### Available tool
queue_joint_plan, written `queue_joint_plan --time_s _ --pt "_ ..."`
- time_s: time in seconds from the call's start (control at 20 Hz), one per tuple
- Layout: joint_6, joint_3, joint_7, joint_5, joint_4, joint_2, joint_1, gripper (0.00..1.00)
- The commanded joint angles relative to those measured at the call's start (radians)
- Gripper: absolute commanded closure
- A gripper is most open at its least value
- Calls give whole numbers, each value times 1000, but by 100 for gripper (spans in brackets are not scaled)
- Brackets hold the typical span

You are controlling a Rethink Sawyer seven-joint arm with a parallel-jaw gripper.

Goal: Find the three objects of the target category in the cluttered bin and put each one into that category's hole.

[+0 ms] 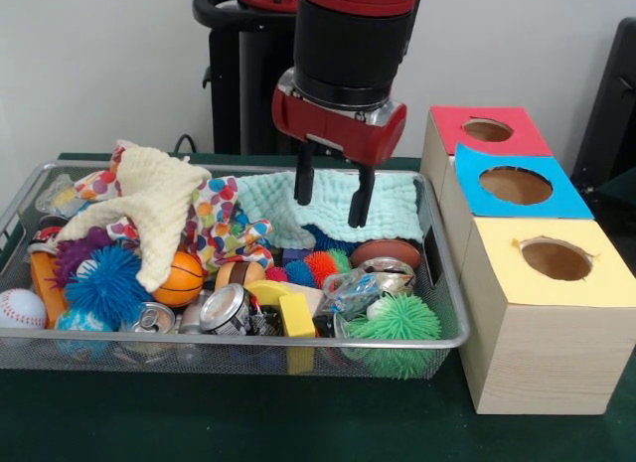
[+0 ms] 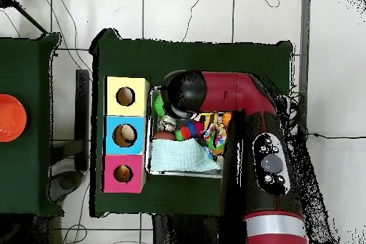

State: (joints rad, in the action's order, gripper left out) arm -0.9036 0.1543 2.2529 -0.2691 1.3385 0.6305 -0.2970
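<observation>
Nearest the camera, the pale wooden box with the yellow paper top (image 1: pixel 545 313) stands on the dark green bench (image 1: pixel 248 422), just beside the wide silver wire-mesh bin (image 1: pixel 229 358). Above the bin's near side, the red-and-black end effector (image 1: pixel 334 199) hangs released, both dark fingers (image 1: pixel 304 179) spread over the clutter in front of the mint green waffle-textured cloth (image 1: pixel 397 209). A pale yellow waffle cloth (image 1: pixel 159 204) drapes the clutter further along. Judging by this, the grasp is pending (descend, clench), then carry to the red-topped round hole (image 1: pixel 487 130).
</observation>
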Motion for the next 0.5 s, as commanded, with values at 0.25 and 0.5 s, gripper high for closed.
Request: queue_joint_plan --time_s 0.25,0.5 --pt "-126 142 -239 -37 -174 -109 9 0" --pt "-146 158 -284 -57 -196 -115 19 0"
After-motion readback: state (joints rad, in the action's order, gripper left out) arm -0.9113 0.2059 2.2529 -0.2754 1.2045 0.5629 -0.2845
